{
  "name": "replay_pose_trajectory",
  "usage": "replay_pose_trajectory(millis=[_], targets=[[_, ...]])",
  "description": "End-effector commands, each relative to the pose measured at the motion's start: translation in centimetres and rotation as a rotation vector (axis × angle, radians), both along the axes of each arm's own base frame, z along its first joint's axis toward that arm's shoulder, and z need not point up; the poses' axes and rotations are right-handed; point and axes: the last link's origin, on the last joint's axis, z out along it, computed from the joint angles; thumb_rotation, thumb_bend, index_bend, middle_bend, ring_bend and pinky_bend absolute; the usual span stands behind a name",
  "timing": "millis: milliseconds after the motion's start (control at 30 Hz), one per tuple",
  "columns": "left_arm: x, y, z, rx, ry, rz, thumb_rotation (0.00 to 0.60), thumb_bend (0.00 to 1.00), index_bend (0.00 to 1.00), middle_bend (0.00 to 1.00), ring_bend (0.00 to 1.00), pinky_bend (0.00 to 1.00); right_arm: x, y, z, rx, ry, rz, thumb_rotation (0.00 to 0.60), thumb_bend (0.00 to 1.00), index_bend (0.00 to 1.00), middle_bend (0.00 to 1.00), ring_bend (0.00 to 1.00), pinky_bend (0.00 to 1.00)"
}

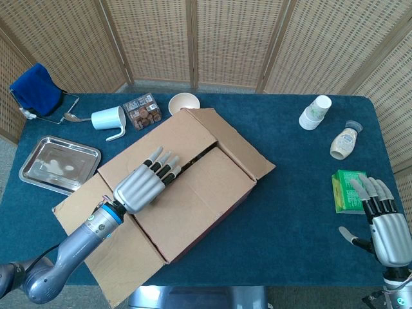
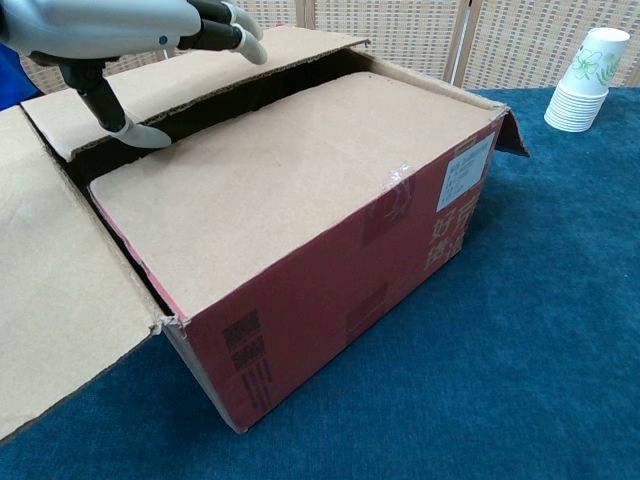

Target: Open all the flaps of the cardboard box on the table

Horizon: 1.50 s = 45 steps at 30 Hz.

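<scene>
The brown cardboard box with red printed sides (image 1: 187, 187) sits near the middle of the blue-covered table (image 1: 302, 212), turned at an angle to the table edges. Its two end flaps lie folded outward: one (image 1: 109, 257) rests flat toward your near-left corner, the other (image 1: 241, 148) slopes down on the far-right side. The two long top flaps lie across the opening. The nearer long flap (image 2: 290, 170) lies nearly level over the box. The farther long flap (image 2: 190, 80) stands slightly raised, leaving a dark gap along the seam between the two.

Your left hand (image 1: 145, 183) is over that seam with its fingers (image 2: 235, 20) extended and slightly apart, reaching over the farther flap. In the chest view its thumb (image 2: 135, 135) points down at the seam edge; whether it touches the cardboard cannot be told. It grips nothing.

Your right hand (image 1: 383, 225) hovers at the near-right edge of the table, fingers extended and apart, empty, just beside a green carton (image 1: 347, 191).

Behind the box are a white mug (image 1: 109, 120), a cream bowl (image 1: 184, 102), a small dark printed packet (image 1: 141, 111) and a blue cloth (image 1: 35, 88). A metal tray (image 1: 59, 164) lies to the left. A stack of paper cups (image 1: 315, 112) and a cream bottle (image 1: 344, 141) stand far right.
</scene>
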Motion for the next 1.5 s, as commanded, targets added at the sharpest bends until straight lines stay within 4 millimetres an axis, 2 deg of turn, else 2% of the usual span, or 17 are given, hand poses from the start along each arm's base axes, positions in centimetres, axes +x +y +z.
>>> replay_pose_trajectory(millis=[33, 267, 433, 800, 967, 1267, 1500], targets=[[0.1, 0.0, 0.7, 0.021, 0.004, 0.002, 0.527, 0.00, 0.09, 0.00, 0.00, 0.00, 0.0, 0.0, 0.0, 0.002, 0.000, 0.001, 0.600, 0.09, 0.00, 0.00, 0.00, 0.00], [-0.2, 0.1, 2.9, 0.076, 0.008, 0.015, 0.528, 0.00, 0.09, 0.00, 0.00, 0.00, 0.0, 0.1, 0.0, 0.004, -0.003, 0.003, 0.600, 0.09, 0.00, 0.00, 0.00, 0.00], [-1.1, 0.5, 6.1, 0.156, -0.008, 0.052, 0.530, 0.00, 0.09, 0.00, 0.00, 0.00, 0.1, 0.1, -0.1, 0.011, -0.002, 0.005, 0.600, 0.09, 0.00, 0.00, 0.00, 0.00], [-4.2, 1.6, 11.2, 0.277, -0.047, 0.142, 0.530, 0.00, 0.09, 0.00, 0.00, 0.00, 0.3, 0.1, -0.6, 0.030, 0.002, 0.008, 0.600, 0.09, 0.00, 0.00, 0.00, 0.00], [-6.7, 3.2, 13.5, 0.349, -0.067, 0.215, 0.536, 0.00, 0.09, 0.00, 0.00, 0.00, 0.4, 0.2, -0.9, 0.039, 0.010, 0.009, 0.600, 0.09, 0.00, 0.00, 0.00, 0.00], [-9.1, 5.8, 14.5, 0.413, -0.087, 0.282, 0.531, 0.00, 0.09, 0.00, 0.00, 0.00, 0.4, 0.2, -1.3, 0.055, 0.013, 0.012, 0.600, 0.09, 0.00, 0.00, 0.00, 0.00], [-10.1, 7.8, 13.6, 0.428, -0.114, 0.336, 0.535, 0.00, 0.09, 0.00, 0.00, 0.00, 0.4, 0.2, -1.3, 0.058, 0.012, 0.011, 0.600, 0.09, 0.00, 0.00, 0.00, 0.00]])
